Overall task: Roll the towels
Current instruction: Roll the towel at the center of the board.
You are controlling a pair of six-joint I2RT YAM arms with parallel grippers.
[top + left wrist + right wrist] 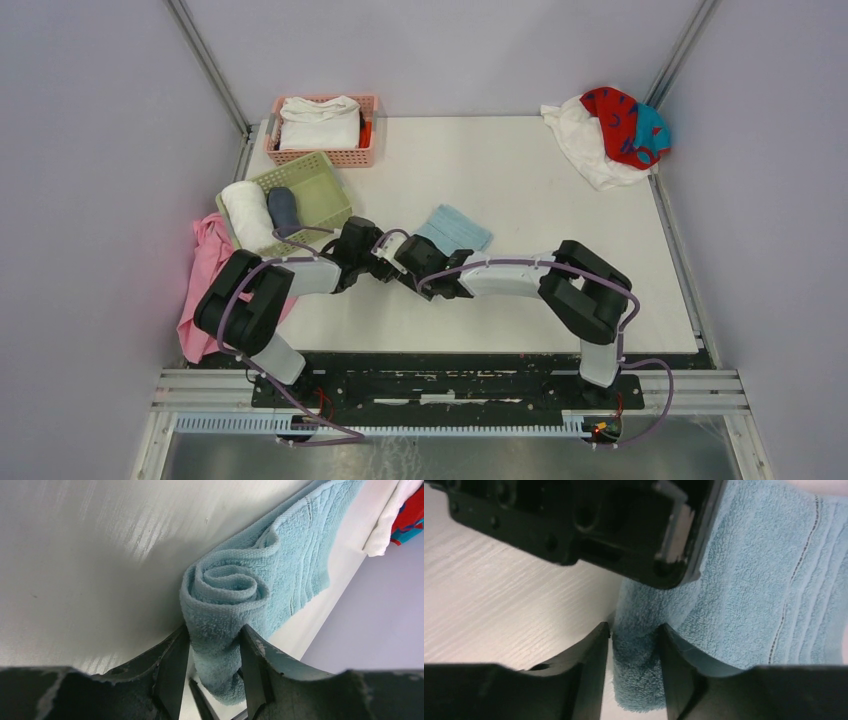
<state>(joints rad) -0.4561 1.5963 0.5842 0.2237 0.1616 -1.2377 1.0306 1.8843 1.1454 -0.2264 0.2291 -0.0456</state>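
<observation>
The light blue towel [455, 228] lies mid-table, its near end rolled into a coil. My left gripper [383, 252] is opening around one end of that roll; the left wrist view shows the spiral [235, 587] between the fingers. My right gripper [418, 268] is closing on the other end of the roll [634, 645], with the left gripper's body just above it in that view. A white towel [585, 145] and a red towel with teal marks [625, 125] lie heaped at the far right corner.
A green basket [325, 185] at the left holds a white roll and a dark blue roll. A pink basket [345, 155] behind it holds folded white cloth. A plain pink cloth [205, 270] hangs over the table's left edge.
</observation>
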